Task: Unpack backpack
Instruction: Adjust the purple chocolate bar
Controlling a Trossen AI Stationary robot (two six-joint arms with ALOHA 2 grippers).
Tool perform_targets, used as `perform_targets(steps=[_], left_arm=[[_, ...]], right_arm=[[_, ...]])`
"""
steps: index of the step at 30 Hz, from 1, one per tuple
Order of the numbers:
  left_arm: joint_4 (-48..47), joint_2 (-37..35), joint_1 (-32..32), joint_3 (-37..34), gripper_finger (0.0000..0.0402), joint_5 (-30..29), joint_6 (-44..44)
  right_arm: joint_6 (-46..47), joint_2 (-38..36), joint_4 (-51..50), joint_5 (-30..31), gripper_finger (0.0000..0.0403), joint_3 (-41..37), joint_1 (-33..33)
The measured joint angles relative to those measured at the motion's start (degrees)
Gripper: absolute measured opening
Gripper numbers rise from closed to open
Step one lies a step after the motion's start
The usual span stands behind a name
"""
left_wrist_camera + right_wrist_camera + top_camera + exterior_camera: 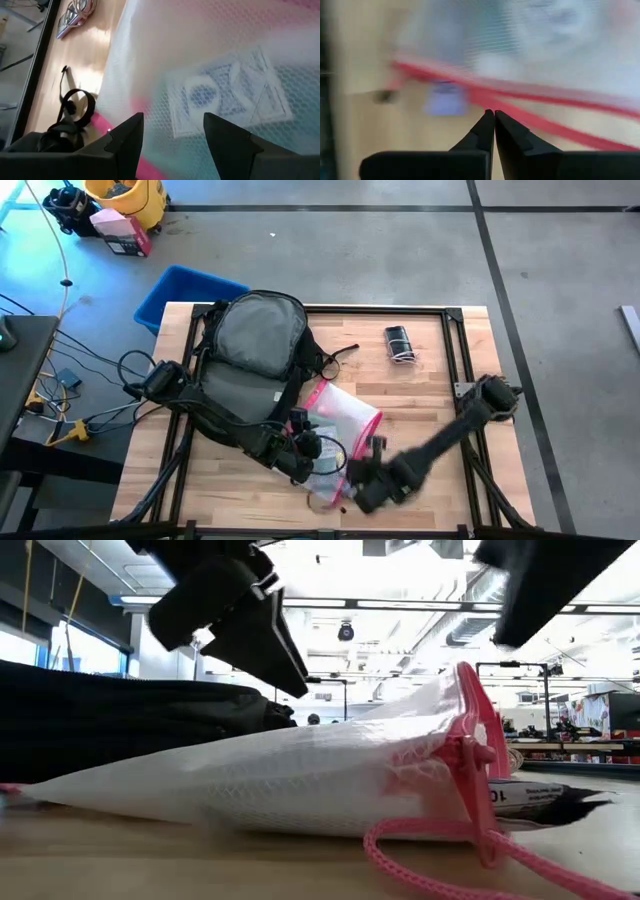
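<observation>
Left gripper hovers over the clear pouch beside the backpack — jaws apart, empty; right gripper jaws pressed together, holding nothing.

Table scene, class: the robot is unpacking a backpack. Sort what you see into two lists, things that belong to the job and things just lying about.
Belonging to the job:
backpack
clear pink-edged pouch, lying on the table beside the backpack
left gripper, open over the pouch
right gripper, shut, near the pouch

Just lying about:
small dark object on the table
blue bin on the floor
yellow bucket
</observation>
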Motion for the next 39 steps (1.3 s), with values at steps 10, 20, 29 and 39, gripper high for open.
perform_targets(steps=[10,20,29,39], left_arm=[[-8.8,-4.0,-6.7,0.2,0.0188,-0.6,-11.6],[-12.2,-3.7,-9.9,0.1,0.0188,-2.8,-17.3],[-12.3,-3.7,-9.9,0.1,0.0188,-2.8,-17.7],[-12.5,-3.7,-9.9,0.1,0.0188,-2.7,-17.8]], right_arm=[[-5.7,8.4,11.7,0.5,0.0109,0.0,2.5],[-7.9,8.7,11.2,-7.9,0.0218,0.0,-1.9],[-6.3,9.3,11.9,-13.0,0.022,0.0,-5.3],[-5.4,11.5,12.5,-22.7,0.0192,0.3,-8.2]])
